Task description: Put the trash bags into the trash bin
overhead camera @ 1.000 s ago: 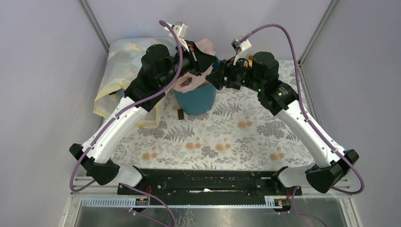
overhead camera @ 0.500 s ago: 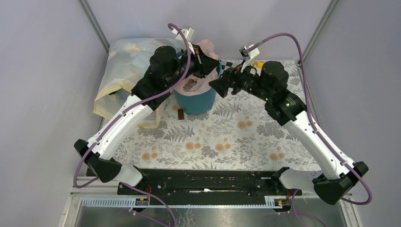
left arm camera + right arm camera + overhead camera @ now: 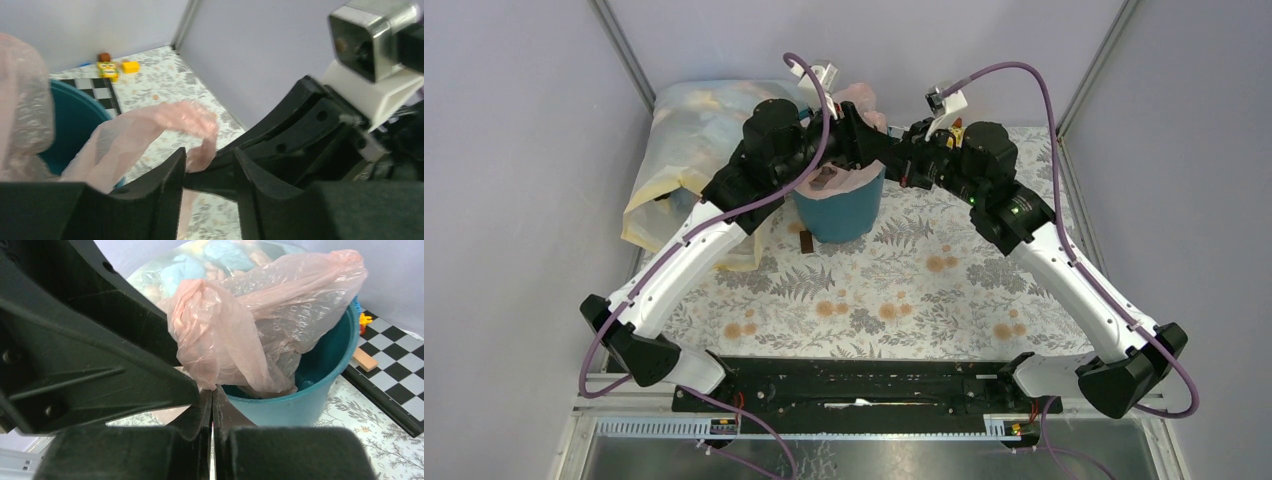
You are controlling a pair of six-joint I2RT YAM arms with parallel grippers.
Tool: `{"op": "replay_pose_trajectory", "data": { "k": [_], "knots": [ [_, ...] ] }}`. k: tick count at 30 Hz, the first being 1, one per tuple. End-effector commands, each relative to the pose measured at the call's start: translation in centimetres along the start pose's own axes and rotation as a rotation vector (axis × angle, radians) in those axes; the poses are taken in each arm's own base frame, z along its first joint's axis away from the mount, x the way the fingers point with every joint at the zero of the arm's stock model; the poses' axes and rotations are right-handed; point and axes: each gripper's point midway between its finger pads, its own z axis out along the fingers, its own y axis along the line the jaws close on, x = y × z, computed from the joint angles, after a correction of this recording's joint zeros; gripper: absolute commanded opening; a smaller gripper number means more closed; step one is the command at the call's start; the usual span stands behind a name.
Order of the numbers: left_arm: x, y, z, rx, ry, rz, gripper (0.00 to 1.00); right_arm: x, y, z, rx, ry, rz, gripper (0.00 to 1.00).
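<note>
The teal trash bin (image 3: 839, 212) stands at the back of the table, with a pale pink trash bag (image 3: 260, 325) bunched over its rim (image 3: 320, 390) and partly down inside. Both grippers meet above the bin's right rim. My right gripper (image 3: 212, 390) is shut, pinching a fold of the bag's film at its fingertips. My left gripper (image 3: 208, 152) stands open right beside it. Its jaws are apart, the right gripper's black fingers cross just beyond them, and a pink strip of the bag (image 3: 200, 150) hangs behind the gap.
A large clear sack (image 3: 686, 130) stuffed with bags lies at the back left against the wall. A checkerboard mat (image 3: 395, 365) with a wooden block (image 3: 366, 360) and a small yellow toy (image 3: 107, 69) lies right of the bin. A small dark piece (image 3: 805, 243) lies in front of it.
My left gripper has let go and opened. My right gripper came in to the left and closed on the bag's film at the bin's rim.
</note>
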Motion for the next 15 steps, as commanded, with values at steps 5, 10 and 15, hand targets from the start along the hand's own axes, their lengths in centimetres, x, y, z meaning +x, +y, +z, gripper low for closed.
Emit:
{"op": "replay_pose_trajectory", "data": {
  "k": [5, 10, 15],
  "knots": [
    [-4.7, 1.5, -6.6, -0.208, -0.112, 0.157, 0.68, -1.8, -1.9, -1.5, 0.146, -0.077, 0.006, 0.00],
    [-4.0, 5.2, -10.6, -0.424, -0.119, 0.201, 0.70, -1.4, -3.2, -2.0, 0.216, -0.076, 0.001, 0.00],
    [-1.0, 8.4, -13.6, -0.555, -0.074, 0.241, 0.71, -1.2, -3.4, -2.0, 0.223, -0.070, -0.004, 0.00]
  ]
}}
